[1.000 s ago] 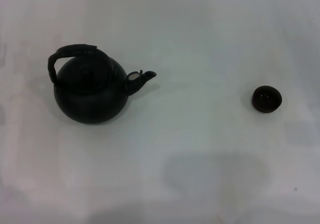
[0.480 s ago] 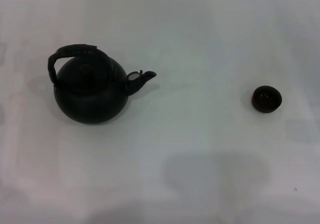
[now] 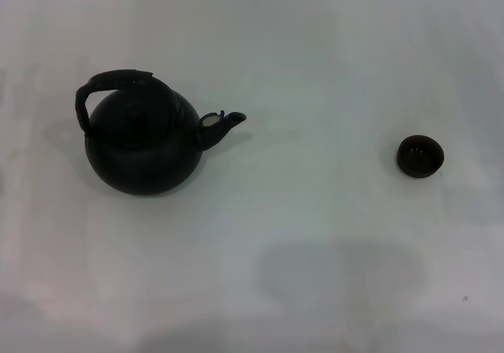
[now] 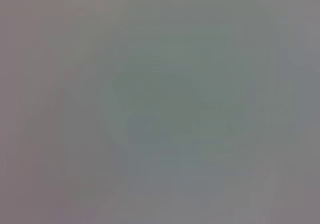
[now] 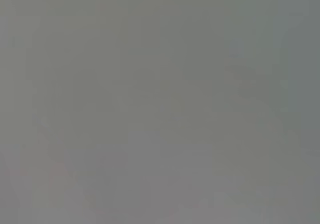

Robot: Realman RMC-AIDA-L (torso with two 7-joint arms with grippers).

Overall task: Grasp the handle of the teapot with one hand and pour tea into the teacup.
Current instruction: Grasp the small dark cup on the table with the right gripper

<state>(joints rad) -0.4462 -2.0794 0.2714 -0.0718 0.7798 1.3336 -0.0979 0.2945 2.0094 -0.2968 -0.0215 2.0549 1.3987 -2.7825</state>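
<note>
In the head view a large round matte-black teapot (image 3: 143,144) stands on the white table (image 3: 315,69) at the left. Its arched black handle (image 3: 110,83) spans the top, above a small lid knob. Its short black spout (image 3: 220,124) points right. A small dark brown-black teacup (image 3: 420,156) stands upright far to the right of the teapot, well apart from it. Neither gripper shows in the head view. Both wrist views show only a plain grey blur with no object and no fingers.
The white table fills the head view, with a wide bare stretch between teapot and teacup. A faint grey shadow (image 3: 339,278) lies on the table near the front edge. A tiny dark speck (image 3: 465,298) sits at the front right.
</note>
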